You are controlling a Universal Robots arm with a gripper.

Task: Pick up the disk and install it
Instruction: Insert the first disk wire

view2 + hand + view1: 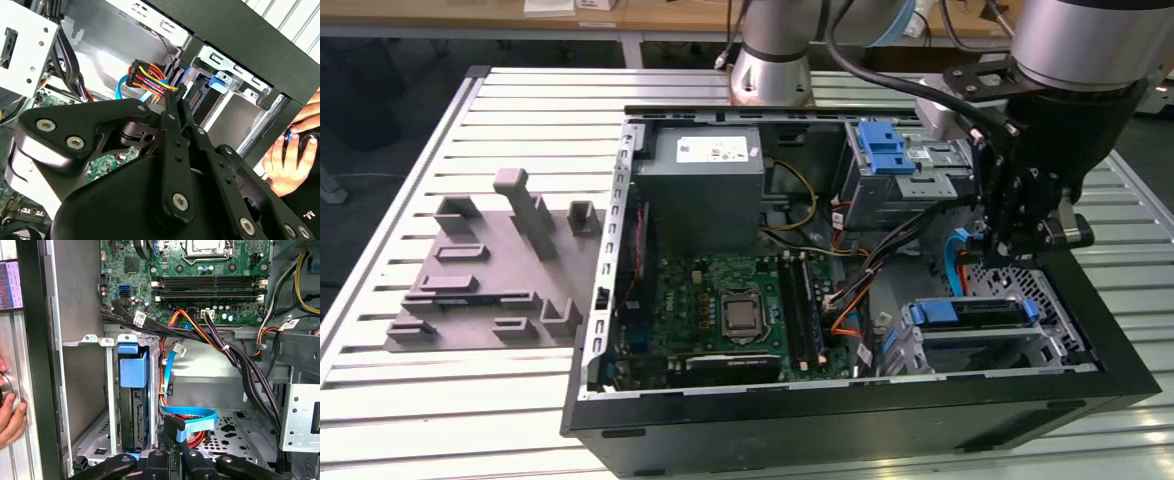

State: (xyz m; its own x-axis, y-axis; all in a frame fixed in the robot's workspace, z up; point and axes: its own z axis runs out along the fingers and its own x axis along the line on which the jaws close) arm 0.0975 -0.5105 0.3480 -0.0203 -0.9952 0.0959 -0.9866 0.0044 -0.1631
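Blue-railed disk (970, 312) sits slotted in the lower drive cage (1047, 345), apparently already seated, so the install step looks near its end. Gripper (178, 97) hangs just beside it over the blue data cable (192, 422), fingers closed on what looks like a black cable connector. Any further move calls for keeping clear of the cables.

My gripper (177, 107) shows its own fingertips beyond its black linkage in the second wrist view, nearly closed. The disk (134, 405) sits edge-on in the drive cage (107, 390), label unseen. A person's hand (10, 415) is cut off.
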